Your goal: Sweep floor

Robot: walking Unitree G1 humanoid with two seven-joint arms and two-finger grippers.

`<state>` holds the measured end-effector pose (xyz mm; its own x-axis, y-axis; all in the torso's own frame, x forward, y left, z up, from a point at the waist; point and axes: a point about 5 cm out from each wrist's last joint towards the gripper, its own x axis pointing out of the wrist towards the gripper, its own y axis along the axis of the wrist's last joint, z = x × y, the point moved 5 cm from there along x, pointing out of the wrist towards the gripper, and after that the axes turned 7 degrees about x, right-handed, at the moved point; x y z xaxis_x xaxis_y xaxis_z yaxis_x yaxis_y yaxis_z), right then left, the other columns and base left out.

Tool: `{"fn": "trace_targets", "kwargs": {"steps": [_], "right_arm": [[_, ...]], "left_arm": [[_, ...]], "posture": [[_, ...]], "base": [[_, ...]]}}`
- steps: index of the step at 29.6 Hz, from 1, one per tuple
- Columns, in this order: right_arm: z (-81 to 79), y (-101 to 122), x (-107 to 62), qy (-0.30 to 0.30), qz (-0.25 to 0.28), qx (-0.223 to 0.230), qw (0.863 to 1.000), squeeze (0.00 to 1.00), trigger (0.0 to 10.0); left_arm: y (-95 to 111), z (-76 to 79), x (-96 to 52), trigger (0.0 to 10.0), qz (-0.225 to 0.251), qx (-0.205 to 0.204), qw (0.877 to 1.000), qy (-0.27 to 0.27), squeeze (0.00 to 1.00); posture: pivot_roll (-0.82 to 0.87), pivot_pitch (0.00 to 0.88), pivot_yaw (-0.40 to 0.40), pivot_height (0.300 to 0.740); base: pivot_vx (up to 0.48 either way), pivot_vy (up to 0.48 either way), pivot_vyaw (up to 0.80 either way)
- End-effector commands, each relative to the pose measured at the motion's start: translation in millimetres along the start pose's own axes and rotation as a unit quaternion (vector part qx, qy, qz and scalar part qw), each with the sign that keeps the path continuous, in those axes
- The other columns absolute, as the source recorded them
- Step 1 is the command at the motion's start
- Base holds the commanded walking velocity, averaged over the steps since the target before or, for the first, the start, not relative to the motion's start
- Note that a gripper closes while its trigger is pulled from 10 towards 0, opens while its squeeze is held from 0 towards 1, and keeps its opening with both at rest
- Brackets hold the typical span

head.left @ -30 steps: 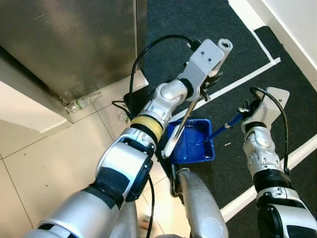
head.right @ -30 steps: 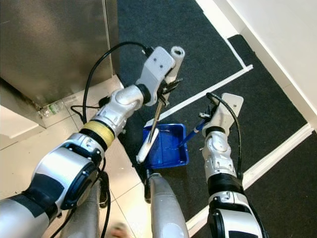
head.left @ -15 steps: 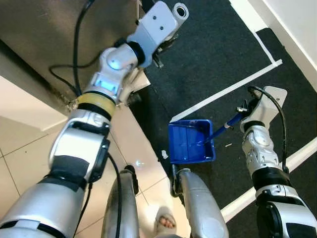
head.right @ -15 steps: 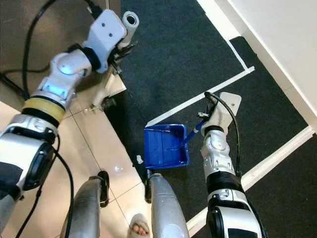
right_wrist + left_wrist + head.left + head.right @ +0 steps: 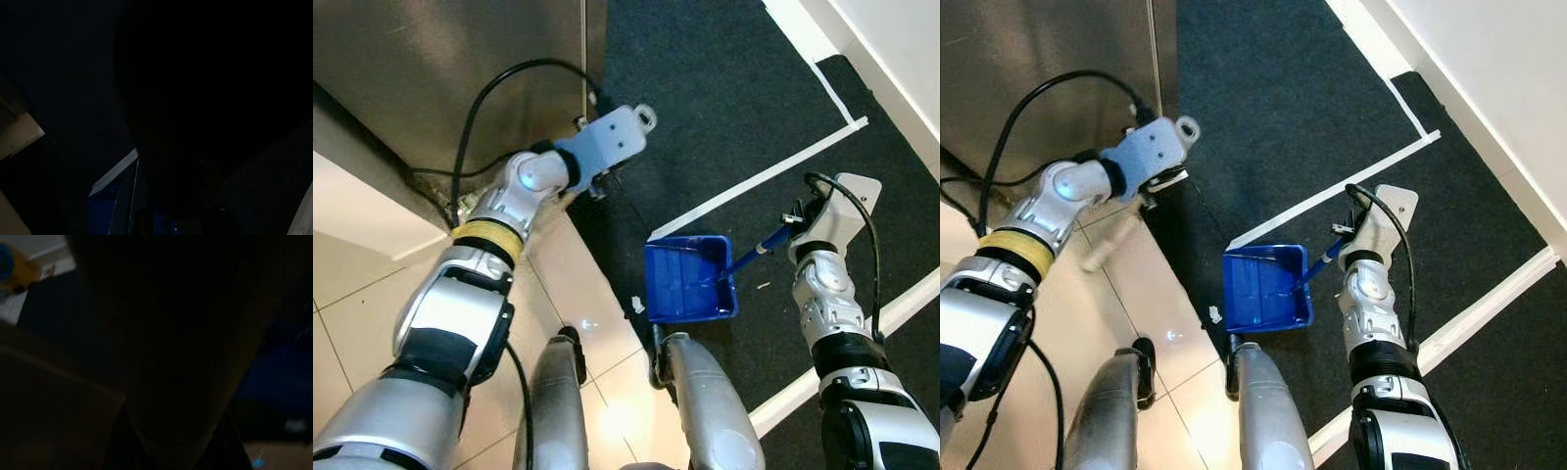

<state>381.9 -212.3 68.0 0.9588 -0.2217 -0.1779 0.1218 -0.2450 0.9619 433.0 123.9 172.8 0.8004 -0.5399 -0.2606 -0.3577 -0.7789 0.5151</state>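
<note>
Held by its blue rod handle in my right gripper (image 5: 797,217), whose fingers are clamped on it, the blue plastic dustpan (image 5: 688,280) lies flat on the dark carpet (image 5: 705,117), open mouth toward the beige tile floor (image 5: 578,294) and the small white scrap (image 5: 637,305) beside its left corner. From the right eye, my left gripper (image 5: 1151,192) reaches over the tile edge near the steel cabinet (image 5: 1038,69), nearer that scrap than the right, with a pale blurred brush (image 5: 1107,240) slanting below; I cannot tell how its fingers stand. Both wrist views are dark, though the right one shows the dustpan's blue.

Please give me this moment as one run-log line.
task: sweep floor | right gripper: holding blue dustpan by its handle on dark carpet | left gripper: at carpet edge by metal cabinet | scrap: beside dustpan
</note>
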Motion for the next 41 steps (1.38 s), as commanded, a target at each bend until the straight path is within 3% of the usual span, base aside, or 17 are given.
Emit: {"fn": "trace_targets", "kwargs": {"steps": [1, 5, 10, 11, 14, 16, 17, 21, 24, 25, 28, 31, 34, 41], "right_arm": [[12.1, -65, -19.5, -0.012, -0.117, -0.01, 0.993, 0.0, 10.0], [21.7, -65, -20.6, -0.02, -0.117, -0.011, 0.993, 0.0, 10.0], [24.1, -66, -21.7, -0.02, -0.117, -0.012, 0.993, 0.0, 10.0], [24.3, -66, -21.6, -0.018, -0.116, -0.015, 0.993, 0.0, 10.0], [29.0, -65, -20.8, -0.019, -0.114, -0.02, 0.993, 0.0, 10.0], [30.8, -64, -20.6, -0.02, -0.114, -0.021, 0.993, 0.0, 10.0], [36.6, -63, -19.7, -0.022, -0.116, -0.024, 0.993, 0.0, 10.0], [41.5, -60, -18.3, -0.025, -0.115, -0.029, 0.993, 0.0, 10.0], [42.8, -57, -17.1, -0.026, -0.112, -0.031, 0.993, 0.0, 10.0], [43.0, -55, -16.3, -0.027, -0.11, -0.032, 0.993, 0.0, 10.0], [46.1, -55, -16.7, -0.031, -0.108, -0.029, 0.993, 0.0, 10.0], [50.2, -56, -18.1, -0.033, -0.109, -0.022, 0.993, 0.0, 10.0], [54.4, -61, -21.0, -0.04, -0.117, -0.011, 0.992, 0.0, 10.0], [57.3, -62, -21.9, -0.041, -0.121, -0.005, 0.992, 0.0, 10.0]], "left_arm": [[-10, 8.8, -3.3, 10.0, -0.016, 0.024, 1.0, -0.011, 0.0], [-41, 8.3, -16.3, 10.0, -0.076, 0.041, 0.996, 0.011, 0.0], [-60, 18.9, -23.3, 10.0, -0.113, 0.056, 0.992, 0.006, 0.0], [-60, 22.7, -22.9, 10.0, -0.109, 0.041, 0.993, 0.004, 0.0], [-51, 31.2, -14.6, 10.0, -0.086, -0.019, 0.996, 0.008, 0.0], [-48, 33.4, -12.0, 10.0, -0.082, -0.029, 0.996, 0.009, 0.0], [-34, 46.0, -0.4, 10.0, -0.06, -0.051, 0.997, -0.004, 0.0], [-9, 57.6, 16.6, 10.0, -0.028, -0.078, 0.997, -0.012, 0.0], [2, 55.7, 22.1, 10.0, -0.015, -0.09, 0.996, -0.011, 0.0], [3, 52.1, 21.8, 10.0, -0.013, -0.088, 0.996, -0.009, 0.0], [-12, 46.7, 11.8, 10.0, -0.037, 0.003, 0.999, -0.031, 0.0], [-31, 45.1, 0.7, 10.0, -0.066, 0.052, 0.995, -0.05, 0.0], [-40, 44.2, -5.3, 10.0, -0.082, 0.074, 0.992, -0.059, 0.0], [-38, 37.1, -6.4, 10.0, -0.075, 0.102, 0.99, -0.059, 0.0]], "posture": [[-0.01, 0.394, -0.078, 0.74], [-0.01, 0.389, -0.084, 0.74], [-0.01, 0.367, -0.084, 0.74], [-0.01, 0.36, -0.086, 0.74], [0.01, 0.345, -0.1, 0.74], [0.01, 0.345, -0.1, 0.74], [0.01, 0.34, -0.118, 0.74], [0.0, 0.341, -0.124, 0.74], [0.0, 0.352, -0.116, 0.74], [0.0, 0.352, -0.116, 0.74], [0.01, 0.365, -0.101, 0.74], [0.02, 0.388, -0.103, 0.74], [0.02, 0.394, -0.107, 0.74], [0.02, 0.396, -0.111, 0.74]], "base": [[0.0, 0.0, 0.0], [0.0, 0.0, 0.0], [0.0, 0.0, 0.0], [0.0, 0.0, 0.0], [0.0, 0.0, 0.0], [0.0, 0.0, 0.0], [0.0, 0.0, 0.0], [0.0, 0.0, 0.0], [0.0, 0.0, 0.0], [0.0, 0.0, 0.0], [0.0, 0.0, 0.0], [0.0, 0.0, 0.0], [0.0, 0.0, 0.0], [0.0, 0.0, 0.0]]}}
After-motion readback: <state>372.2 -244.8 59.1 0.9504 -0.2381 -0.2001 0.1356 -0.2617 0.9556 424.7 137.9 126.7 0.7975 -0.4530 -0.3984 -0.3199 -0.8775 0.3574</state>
